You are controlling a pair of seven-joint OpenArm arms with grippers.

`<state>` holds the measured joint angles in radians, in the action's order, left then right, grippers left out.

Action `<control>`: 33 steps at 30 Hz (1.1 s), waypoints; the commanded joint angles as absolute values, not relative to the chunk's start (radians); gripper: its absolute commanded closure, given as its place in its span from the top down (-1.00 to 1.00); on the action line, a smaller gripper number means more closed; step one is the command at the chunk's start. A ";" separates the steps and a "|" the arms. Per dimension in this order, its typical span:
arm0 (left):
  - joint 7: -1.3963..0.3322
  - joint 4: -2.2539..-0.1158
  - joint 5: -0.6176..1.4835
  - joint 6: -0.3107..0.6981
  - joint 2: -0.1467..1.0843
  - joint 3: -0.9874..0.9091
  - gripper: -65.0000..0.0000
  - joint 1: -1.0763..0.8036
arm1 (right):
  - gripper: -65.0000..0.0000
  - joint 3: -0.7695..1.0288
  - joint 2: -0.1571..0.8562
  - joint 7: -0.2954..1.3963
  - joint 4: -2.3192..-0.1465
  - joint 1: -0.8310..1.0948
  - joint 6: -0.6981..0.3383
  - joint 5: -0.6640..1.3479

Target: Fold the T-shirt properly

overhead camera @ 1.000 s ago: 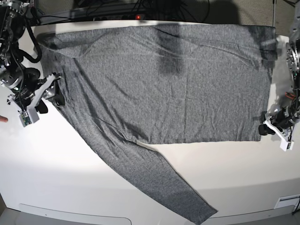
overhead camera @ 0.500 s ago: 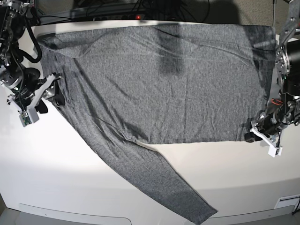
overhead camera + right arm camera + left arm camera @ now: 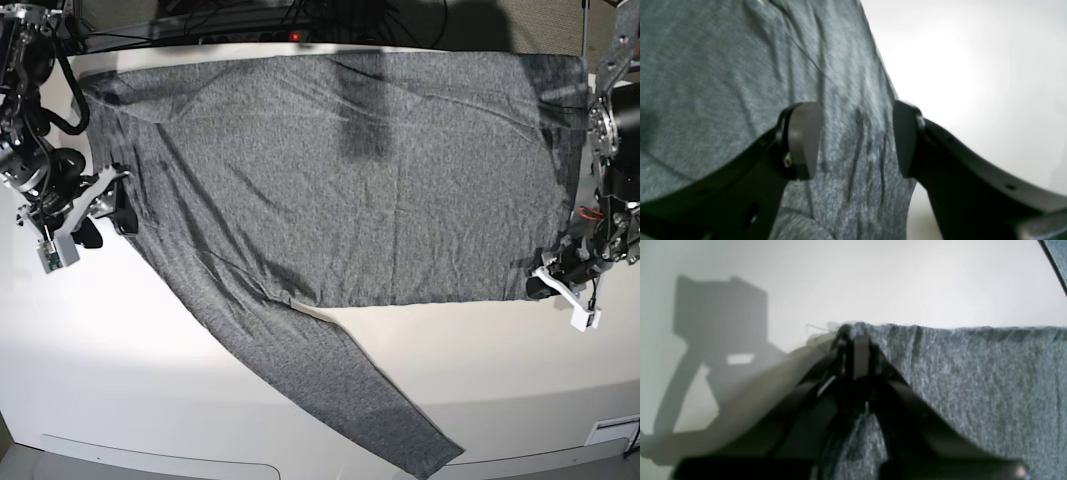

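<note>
Left hand (image 3: 855, 340) pinches the T-shirt (image 3: 340, 170) hem corner; right hand (image 3: 857, 140) gapes above the fabric.

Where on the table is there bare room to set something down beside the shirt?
Bare table lies in front of the T-shirt, left of its outstretched sleeve, and again right of that sleeve. The back and both side edges are crowded by cloth and grippers.

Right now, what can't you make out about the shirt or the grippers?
- Heathered dark-grey knit T-shirt: neck tag too small, base view.
- Far sleeve: not visible, base view.
- Left gripper: shut on the hem corner; its own fingers hide how much cloth is caught.
- Right gripper: open over the shirt; contact with the cloth unclear, blurred.
</note>
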<state>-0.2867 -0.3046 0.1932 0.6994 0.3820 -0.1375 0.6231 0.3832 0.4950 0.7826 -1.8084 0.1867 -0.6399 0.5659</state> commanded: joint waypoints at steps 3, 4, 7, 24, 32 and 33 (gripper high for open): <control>-0.310 -0.303 0.199 0.698 0.381 -0.136 -1.00 0.632 | 0.07 0.324 0.524 0.756 -1.720 0.081 -0.644 0.577; -0.310 -0.303 0.214 0.698 0.378 -0.136 -1.00 0.632 | 0.07 0.292 0.529 0.757 -1.681 0.044 -0.644 0.576; -0.310 -0.303 0.221 0.698 0.371 -0.136 -1.00 0.632 | 0.07 0.176 0.531 0.782 -1.549 -0.091 -0.644 0.569; -0.314 -0.303 0.210 0.698 0.366 -0.136 -1.00 0.632 | 0.07 -0.230 0.299 0.613 -0.607 -0.831 -0.622 0.210; -0.314 -0.303 0.210 0.698 0.366 -0.136 -1.00 0.632 | 0.07 -0.230 0.238 0.418 -0.325 -0.937 -0.538 -0.036; -0.314 -0.303 0.210 0.698 0.366 -0.136 -1.00 0.632 | 0.07 -0.229 0.240 0.412 -0.318 -0.936 -0.537 -0.042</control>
